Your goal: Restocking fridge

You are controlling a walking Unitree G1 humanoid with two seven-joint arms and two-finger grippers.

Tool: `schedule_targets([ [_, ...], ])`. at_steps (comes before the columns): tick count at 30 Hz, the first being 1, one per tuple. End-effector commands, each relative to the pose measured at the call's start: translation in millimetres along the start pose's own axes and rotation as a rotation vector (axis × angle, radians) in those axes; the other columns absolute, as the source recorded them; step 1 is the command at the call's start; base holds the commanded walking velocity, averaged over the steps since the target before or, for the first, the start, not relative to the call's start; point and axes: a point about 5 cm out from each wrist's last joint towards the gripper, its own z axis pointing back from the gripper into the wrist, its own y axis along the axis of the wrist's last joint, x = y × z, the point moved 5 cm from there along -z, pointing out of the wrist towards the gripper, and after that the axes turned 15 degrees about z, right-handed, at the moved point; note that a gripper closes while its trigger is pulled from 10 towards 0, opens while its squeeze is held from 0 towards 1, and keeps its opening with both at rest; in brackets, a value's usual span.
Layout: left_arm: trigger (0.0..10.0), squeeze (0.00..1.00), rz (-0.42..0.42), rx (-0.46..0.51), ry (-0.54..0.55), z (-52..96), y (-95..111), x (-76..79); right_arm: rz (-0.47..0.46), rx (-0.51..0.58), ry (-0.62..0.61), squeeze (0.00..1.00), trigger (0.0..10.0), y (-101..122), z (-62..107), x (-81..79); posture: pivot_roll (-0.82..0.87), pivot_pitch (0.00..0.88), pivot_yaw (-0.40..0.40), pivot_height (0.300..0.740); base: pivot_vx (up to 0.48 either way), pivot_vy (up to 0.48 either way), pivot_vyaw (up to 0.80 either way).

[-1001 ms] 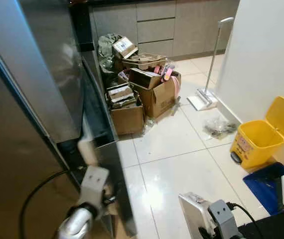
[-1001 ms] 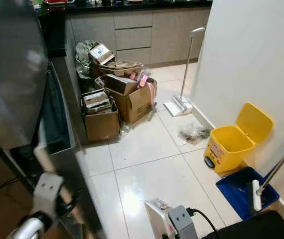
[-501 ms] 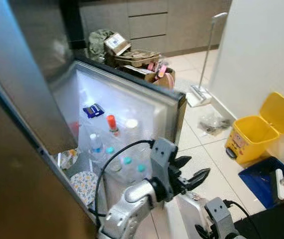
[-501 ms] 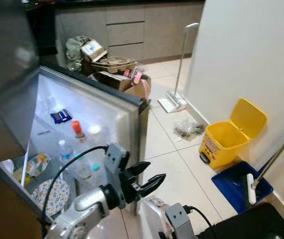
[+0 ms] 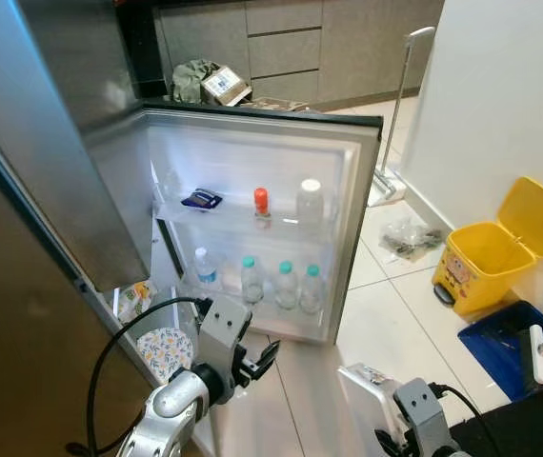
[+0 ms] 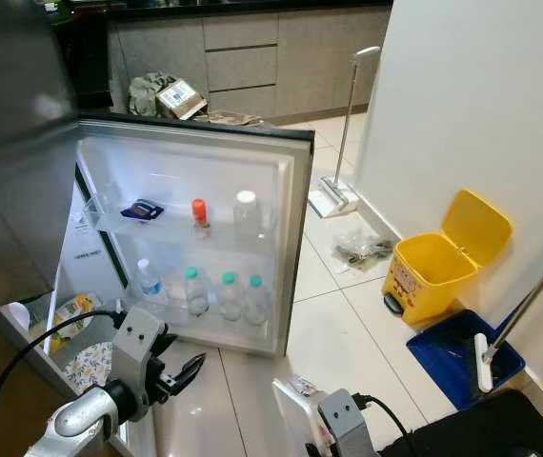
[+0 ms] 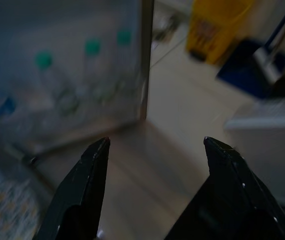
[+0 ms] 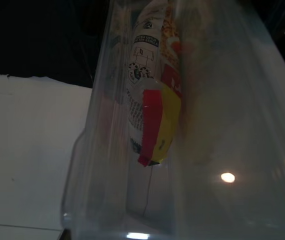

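Blurred bottles (image 7: 57, 95) in left wrist view; packet (image 8: 155, 90) label behind clear plastic.

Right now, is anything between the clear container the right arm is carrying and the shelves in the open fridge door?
Nothing visible blocks it. The fridge door stands wide open, and bare floor tiles lie between the clear container and the door shelves. The left tool hangs open, low beside the door.

Bright fridge door (image 5: 252, 190) interior and floor glare; left wrist view dim, blurred.
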Motion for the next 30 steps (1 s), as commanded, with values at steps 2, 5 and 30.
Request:
schedule_targets([
  [2, 10.0, 0.00, -0.033, -0.052, 0.067, 9.5, -20, -12.3, 0.006, 0.024, -0.018, 0.00, 10.0, 6, -1.2, 3.4, -0.08, 0.061, -0.005, 0.740, 0.000, 0.000, 0.00],
  [5, 10.0, 0.00, -0.021, -0.088, 0.140, 19.7, -38, -21.7, 0.010, 0.058, -0.031, 0.00, 10.0, 15, -3.2, 6.7, -0.08, 0.060, -0.006, 0.740, 0.000, 0.000, 0.00],
  [30, 10.0, 0.00, 0.020, -0.049, 0.363, 17.9, -61, -36.7, 0.002, 0.290, -0.078, 0.00, 10.0, 76, -13.4, 3.8, -0.08, 0.056, -0.007, 0.740, 0.000, 0.000, 0.00],
])
